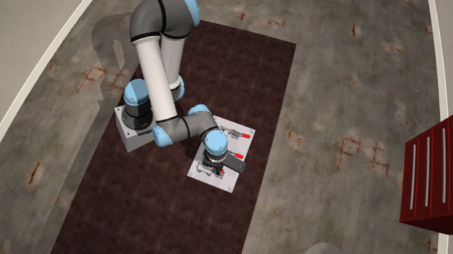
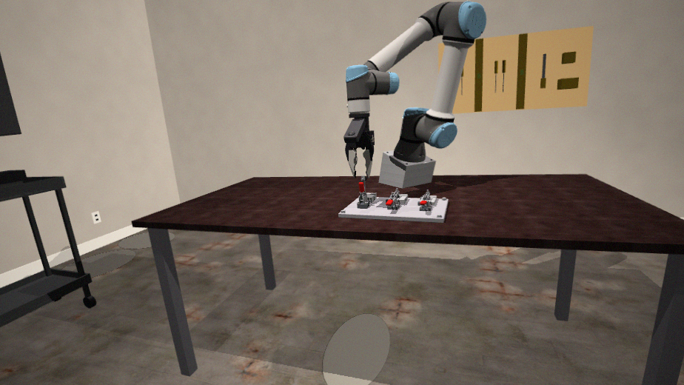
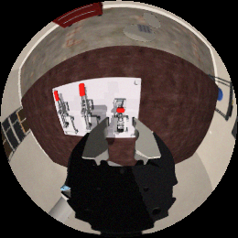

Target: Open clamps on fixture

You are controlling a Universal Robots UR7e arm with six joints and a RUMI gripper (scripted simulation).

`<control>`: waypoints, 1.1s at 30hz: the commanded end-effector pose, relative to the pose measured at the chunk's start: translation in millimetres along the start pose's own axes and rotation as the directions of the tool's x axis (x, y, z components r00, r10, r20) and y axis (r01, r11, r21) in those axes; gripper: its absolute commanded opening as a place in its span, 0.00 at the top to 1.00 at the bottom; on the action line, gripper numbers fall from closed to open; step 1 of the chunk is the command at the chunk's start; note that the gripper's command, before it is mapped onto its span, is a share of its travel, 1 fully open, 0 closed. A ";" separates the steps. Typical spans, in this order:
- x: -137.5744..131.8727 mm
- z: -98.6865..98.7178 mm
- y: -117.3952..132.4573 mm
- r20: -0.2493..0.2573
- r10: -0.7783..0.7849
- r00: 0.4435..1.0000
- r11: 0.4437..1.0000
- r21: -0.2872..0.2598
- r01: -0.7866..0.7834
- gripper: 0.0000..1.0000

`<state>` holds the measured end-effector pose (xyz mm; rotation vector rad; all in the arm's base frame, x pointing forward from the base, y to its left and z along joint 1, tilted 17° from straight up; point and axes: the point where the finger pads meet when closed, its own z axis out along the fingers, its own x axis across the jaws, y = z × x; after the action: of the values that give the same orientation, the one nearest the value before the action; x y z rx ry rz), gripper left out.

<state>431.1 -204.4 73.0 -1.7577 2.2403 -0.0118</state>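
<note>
The white fixture plate (image 1: 212,182) (image 2: 406,215) (image 3: 102,83) carries three grey toggle clamps with red handles. The end clamp's red handle (image 1: 222,170) (image 2: 361,186) (image 3: 120,110) stands upright, with a grey arm raised beside it. The middle clamp's red handle (image 1: 239,155) (image 2: 389,202) (image 3: 82,90) and the far clamp's red handle (image 1: 246,135) (image 2: 423,202) (image 3: 57,95) lie low, pointing toward the table's front edge. My gripper (image 2: 361,177) (image 3: 120,117) is partly open with nothing between its fingers, just above the upright handle. The parts under the clamps are too small to tell clearly.
The dark table top (image 1: 128,207) (image 2: 268,215) surrounds the plate. The arm's grey base block (image 2: 406,172) stands on the table behind the plate. A red drawer cabinet (image 1: 452,167) and a dark cart (image 2: 38,184) stand away from the table.
</note>
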 end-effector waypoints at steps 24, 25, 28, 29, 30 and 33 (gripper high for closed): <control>0.2 -1.1 -0.3 -0.001 0.000 1.000 1.000 0.001 0.000 0.72; 0.2 -1.8 -0.3 -0.001 0.000 1.000 1.000 0.001 0.000 0.72; 0.2 -6.9 -0.3 -0.001 0.000 1.000 1.000 0.001 0.000 0.72; 0.2 -9.5 -0.3 -0.001 0.000 1.000 1.000 0.001 0.000 0.72; 0.2 -12.6 -0.3 -0.001 0.000 1.000 1.000 0.001 0.000 0.72; 0.2 -16.1 -0.3 -0.001 0.000 1.000 1.000 0.001 0.000 0.72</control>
<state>428.9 -206.2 82.6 -1.7576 2.2404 -0.0122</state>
